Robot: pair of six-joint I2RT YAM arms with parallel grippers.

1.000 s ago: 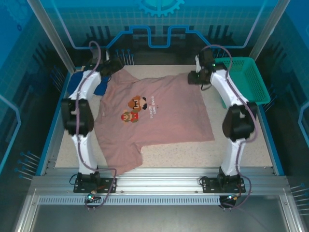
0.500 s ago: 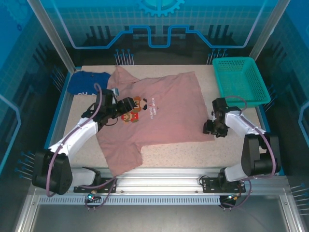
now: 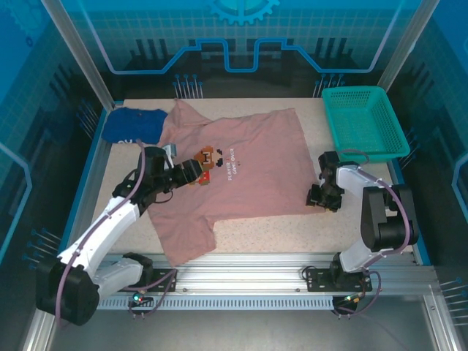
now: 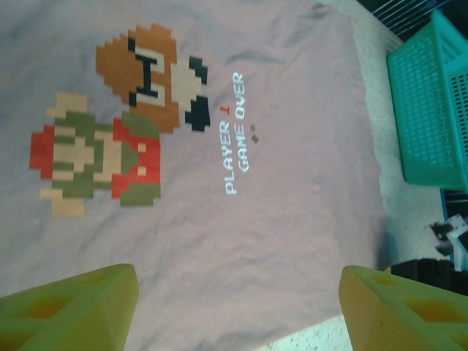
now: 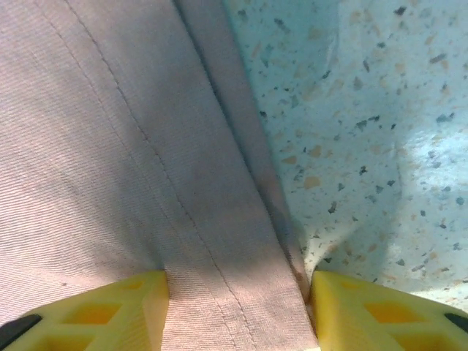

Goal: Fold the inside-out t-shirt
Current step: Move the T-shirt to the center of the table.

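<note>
1. The t-shirt is dusty pink and lies spread nearly flat over the middle of the counter.
2. Its print faces up: two blocky pixel figures in brown, red and green, with the white words "PLAYER 1 GAME OVER" beside them.
3. One sleeve points to 11 o'clock, right beside a dark blue garment. A loose flap trails toward 7 o'clock, reaching the counter's near edge.
4. A stitched hem runs along the shirt's edge at 4 o'clock, with speckled counter bare beside it.
5. A green basket stands at 2 o'clock, apart from the shirt.
6. The left claw hovers over the printed figures at about 9 o'clock of the shirt. In the left wrist view the left claw is spread wide with nothing between its yellow fingers.
7. The right claw sits at the shirt's 4 o'clock corner. In the right wrist view the right claw is half spread, straddling the hem, and the cloth lies flat between its fingers.
8. A second ago both arms reached far out, the claws at the shirt's 11 and 1 o'clock corners.
9. Since half a second ago the left claw has slid slightly toward 7 o'clock, the right claw has barely moved, and the shirt lies much as before.
</note>
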